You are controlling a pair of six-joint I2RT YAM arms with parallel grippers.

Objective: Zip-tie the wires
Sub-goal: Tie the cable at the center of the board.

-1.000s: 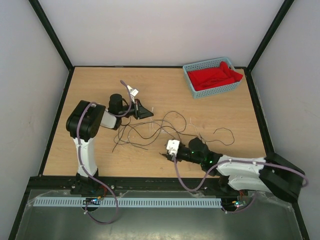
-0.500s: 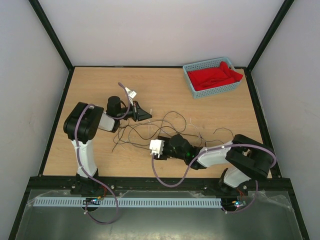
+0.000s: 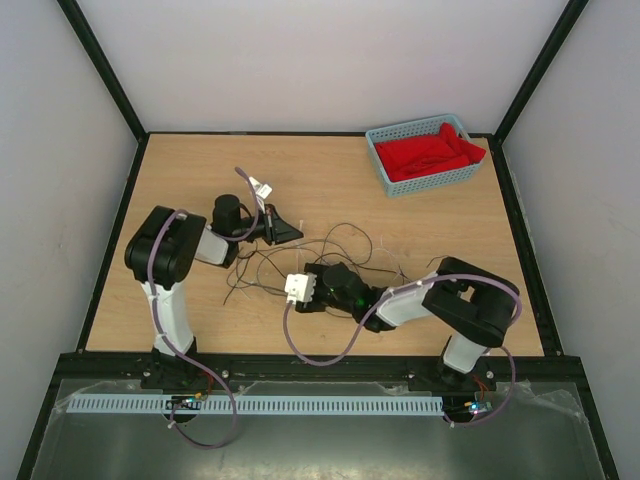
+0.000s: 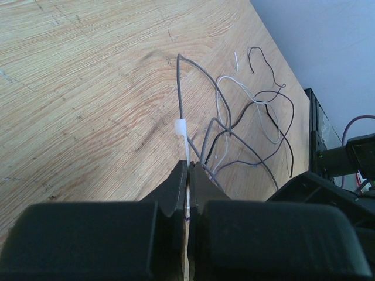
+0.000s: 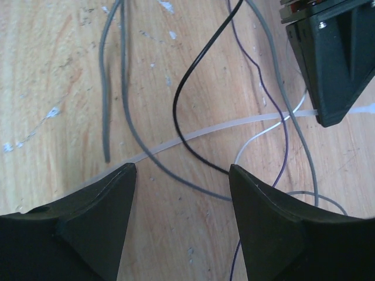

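My left gripper (image 4: 188,170) has its fingers pressed together on the thin, pale whitish plastic zip tie (image 4: 184,143). Its small blocky head stands just beyond my fingertips, right beside an upright grey strand. The thin, curly black, grey and purple wires (image 5: 103,93) sprawl loose over the middle of the light wooden table (image 3: 200,170), between my two hands. My right gripper (image 5: 181,170) sits low over the wood with its fingers spread wide, a grey and a black strand lying in the gap. Just ahead of them the zip tie's strip runs from my left fingertips across the table, crossing both strands, to the edge of one right finger (image 5: 102,205).
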